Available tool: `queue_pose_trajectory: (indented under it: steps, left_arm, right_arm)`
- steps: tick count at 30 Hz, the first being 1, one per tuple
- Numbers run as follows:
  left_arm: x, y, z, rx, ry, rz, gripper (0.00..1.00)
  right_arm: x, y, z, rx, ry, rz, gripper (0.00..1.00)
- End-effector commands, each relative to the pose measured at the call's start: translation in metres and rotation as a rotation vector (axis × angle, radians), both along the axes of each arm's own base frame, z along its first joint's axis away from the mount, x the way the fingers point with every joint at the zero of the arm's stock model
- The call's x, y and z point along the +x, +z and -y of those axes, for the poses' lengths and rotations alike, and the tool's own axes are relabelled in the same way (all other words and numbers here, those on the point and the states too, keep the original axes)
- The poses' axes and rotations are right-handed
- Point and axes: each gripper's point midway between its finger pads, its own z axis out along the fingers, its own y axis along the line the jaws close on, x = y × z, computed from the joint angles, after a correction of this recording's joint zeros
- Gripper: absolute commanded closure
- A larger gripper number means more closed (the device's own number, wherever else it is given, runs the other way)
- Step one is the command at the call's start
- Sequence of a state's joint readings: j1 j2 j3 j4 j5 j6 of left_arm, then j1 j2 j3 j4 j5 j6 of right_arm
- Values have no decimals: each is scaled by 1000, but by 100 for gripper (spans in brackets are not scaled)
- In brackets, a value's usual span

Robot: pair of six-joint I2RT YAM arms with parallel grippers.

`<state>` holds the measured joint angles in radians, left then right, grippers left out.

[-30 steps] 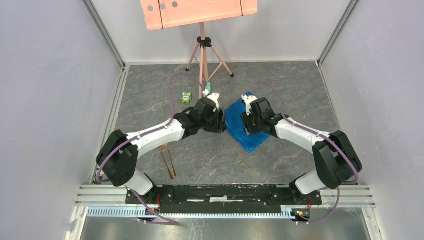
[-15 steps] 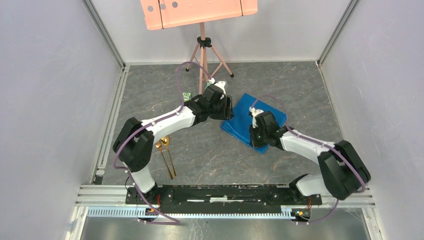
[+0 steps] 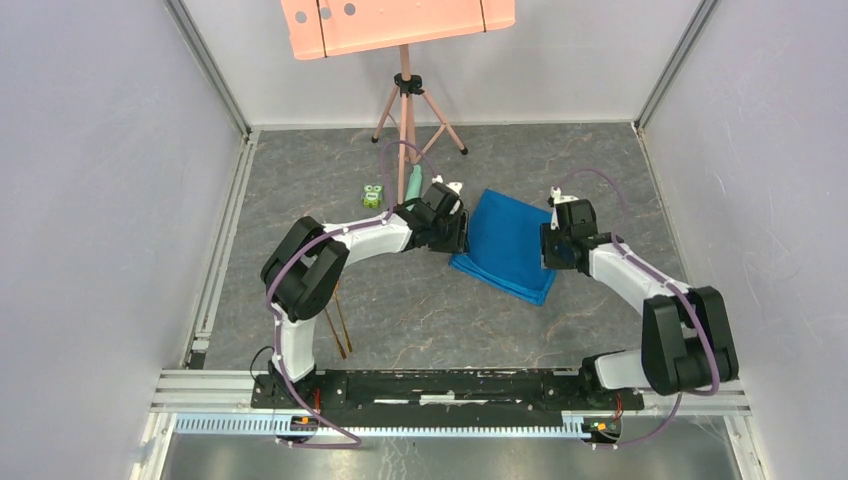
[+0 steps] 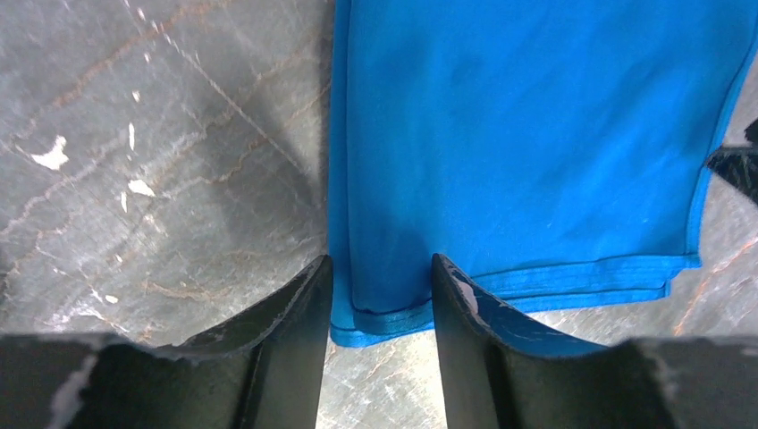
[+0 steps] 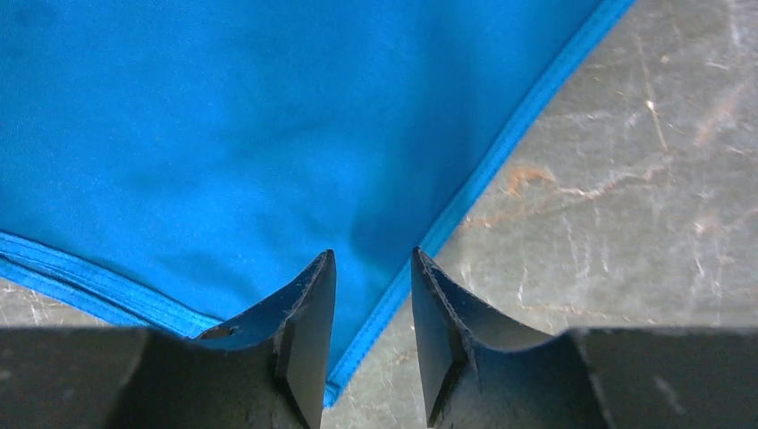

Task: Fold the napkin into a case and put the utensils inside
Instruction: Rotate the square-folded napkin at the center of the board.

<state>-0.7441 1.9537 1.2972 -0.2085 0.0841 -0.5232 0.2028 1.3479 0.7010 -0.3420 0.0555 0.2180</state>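
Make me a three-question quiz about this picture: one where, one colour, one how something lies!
1. Where is the napkin? A on a wall; B between the left gripper and right gripper; C in a far corner.
2. What colour is it? A blue; B red; C yellow.
3. How does it lie? A in a ball; B hanging up; C flat.
Answers: B, a gripper sits at each side edge; A, bright blue in every view; C, it lies smooth on the table.

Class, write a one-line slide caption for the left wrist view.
Left gripper, jaws apart, poised over the hemmed corner of the folded blue napkin on the grey table.
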Motion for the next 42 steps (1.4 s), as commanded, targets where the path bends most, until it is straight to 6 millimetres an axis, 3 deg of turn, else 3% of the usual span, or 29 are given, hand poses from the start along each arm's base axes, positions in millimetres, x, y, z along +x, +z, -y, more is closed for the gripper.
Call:
queue_pose_trajectory:
  steps: [1,5,9,13,16,19,24,27,31,37,42]
  left_arm:
    - [-12,-3,7,-35,-21,10,51]
    - [-40,-18,1,-35,-34,-23,56]
    - [-66,-25,-13,-67,-4,-57,63]
    - [-94,-18,-15,-115,-13,-64,64]
    - [-107,-10,-16,-155,-9,-98,53]
    - [-111,7,-16,-196,-4,-100,45]
    - [-112,20,-19,-269,91,-173,40]
    - [-110,25,-21,-312,145,-206,40]
    - [-99,25,-25,-368,221,-260,47]
    - [-94,17,-13,-434,222,-324,54]
    - [-93,8,-15,-419,233,-324,60]
  right_arm:
    - [24,1,-11,26,56,41,60]
    - [25,-16,-35,75,169,4,65]
    - [26,-23,-39,26,208,-18,64]
    - [32,-10,-49,-33,272,3,63]
    - [27,9,-48,-83,250,-7,60]
    - [11,29,-39,4,139,8,46]
    - [-24,34,-27,267,-51,2,43]
    - [-37,28,-22,344,-131,-38,48]
    - [-53,6,-10,382,-217,-109,57]
    - [-65,-7,-12,437,-269,-113,56]
    - [-70,-14,-15,461,-284,-118,58]
